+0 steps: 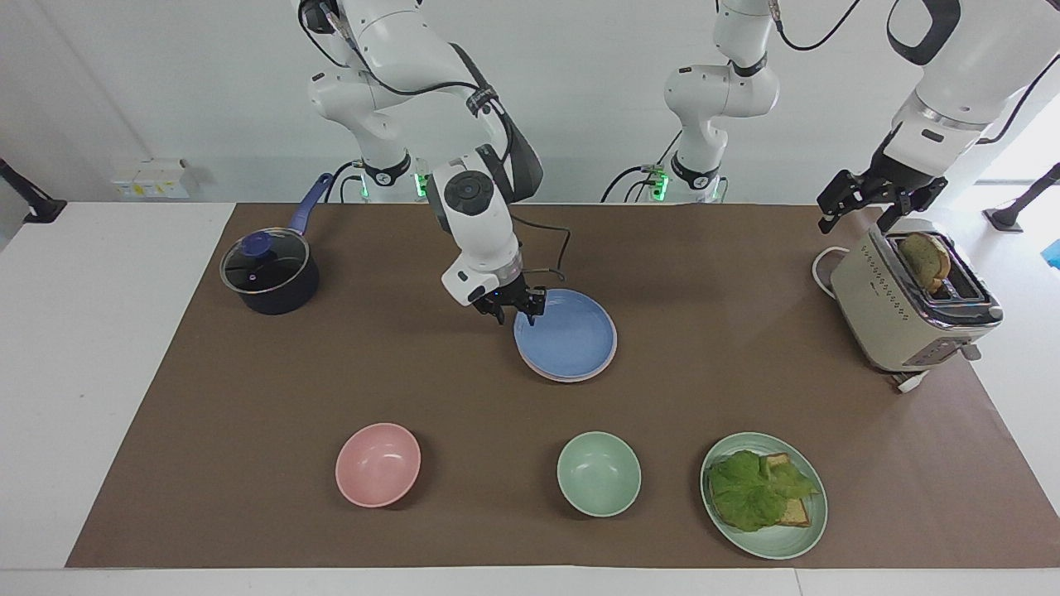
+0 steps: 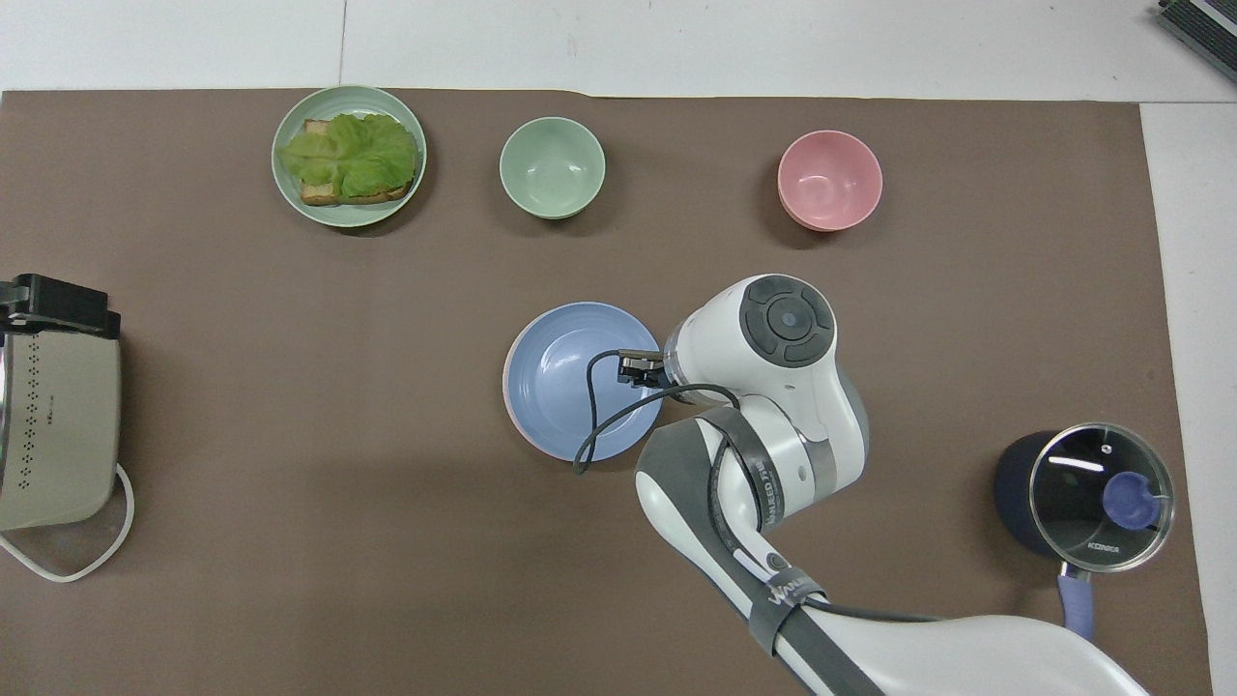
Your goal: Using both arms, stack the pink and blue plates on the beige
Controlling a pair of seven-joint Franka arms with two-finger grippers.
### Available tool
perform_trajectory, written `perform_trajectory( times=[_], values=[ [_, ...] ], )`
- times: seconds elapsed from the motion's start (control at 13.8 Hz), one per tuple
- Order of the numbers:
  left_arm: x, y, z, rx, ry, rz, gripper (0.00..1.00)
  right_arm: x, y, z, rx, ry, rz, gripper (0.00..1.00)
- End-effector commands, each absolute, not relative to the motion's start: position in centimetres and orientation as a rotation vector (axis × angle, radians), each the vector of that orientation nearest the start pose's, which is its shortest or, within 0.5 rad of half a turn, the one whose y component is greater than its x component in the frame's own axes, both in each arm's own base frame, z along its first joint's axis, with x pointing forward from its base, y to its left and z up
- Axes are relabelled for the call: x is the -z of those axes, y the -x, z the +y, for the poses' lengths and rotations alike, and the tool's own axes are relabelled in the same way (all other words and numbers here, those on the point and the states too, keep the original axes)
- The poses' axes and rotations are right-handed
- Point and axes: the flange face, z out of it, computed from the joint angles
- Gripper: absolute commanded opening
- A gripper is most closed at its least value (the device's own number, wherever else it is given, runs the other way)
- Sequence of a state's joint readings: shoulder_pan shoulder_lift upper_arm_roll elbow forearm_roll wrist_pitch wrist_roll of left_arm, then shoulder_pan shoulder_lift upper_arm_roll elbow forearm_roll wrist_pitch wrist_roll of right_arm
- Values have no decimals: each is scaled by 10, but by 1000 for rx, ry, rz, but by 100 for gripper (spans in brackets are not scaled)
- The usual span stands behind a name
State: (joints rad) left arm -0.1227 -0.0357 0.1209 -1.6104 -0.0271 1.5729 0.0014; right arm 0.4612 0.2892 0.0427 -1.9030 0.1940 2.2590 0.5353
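The blue plate [image 1: 571,338] [image 2: 565,377] lies on top of a stack in the middle of the mat. Under it a thin rim of the pink plate [image 1: 590,375] [image 2: 506,404] shows. The beige plate is hidden beneath them. My right gripper [image 1: 516,310] is open at the blue plate's rim, on the side toward the right arm's end, one finger on each side of the rim and holding nothing. From overhead its wrist covers the fingers. My left gripper [image 1: 857,213] [image 2: 58,304] waits open over the toaster.
A toaster [image 1: 898,314] with a slice of bread stands at the left arm's end. A lidded saucepan [image 1: 269,273] is at the right arm's end. Farthest from the robots are a pink bowl [image 1: 378,463], a mint-green bowl [image 1: 598,473] and a green plate [image 1: 795,542] with lettuce and toast.
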Motion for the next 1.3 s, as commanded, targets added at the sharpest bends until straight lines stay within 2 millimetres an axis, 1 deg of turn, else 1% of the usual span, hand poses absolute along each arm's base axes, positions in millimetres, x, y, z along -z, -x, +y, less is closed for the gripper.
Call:
perform_trajectory(
  times=[0.0, 0.14, 0.36, 0.51, 0.58, 0.72, 0.87, 1.01, 1.16, 1.23],
  values=[
    [-627, -536, 0, -8, 3168, -2, 100, -386, -551, 285, 40, 2980, 204, 100],
    [-627, -536, 0, -8, 3170, -2, 100, -406, -558, 263, 109, 3016, 198, 100],
    [-627, -536, -1, -8, 3168, 0, 100, -440, -572, 229, 161, 3022, 255, 100],
    [-627, -536, 0, -8, 3168, -2, 100, -461, -579, 206, 207, 3087, 213, 100],
    [-627, -536, -1, -8, 3170, 0, 100, -472, -580, 198, 231, 3111, 184, 100],
    [-627, -536, -1, -8, 3168, 0, 100, -493, -578, 176, 249, 3114, 209, 100],
    [-627, -536, -1, -8, 3170, 0, 100, -521, -571, 152, 264, 3116, 222, 100],
    [-627, -536, 0, -8, 3168, -2, 100, -550, -562, 119, 230, 3124, 202, 100],
    [-627, -536, -1, -8, 3168, 0, 100, -571, -552, 92, 202, 3136, 219, 100],
    [-627, -536, -1, -8, 3168, 0, 100, -577, -548, 78, 181, 3143, 210, 100]
  ],
)
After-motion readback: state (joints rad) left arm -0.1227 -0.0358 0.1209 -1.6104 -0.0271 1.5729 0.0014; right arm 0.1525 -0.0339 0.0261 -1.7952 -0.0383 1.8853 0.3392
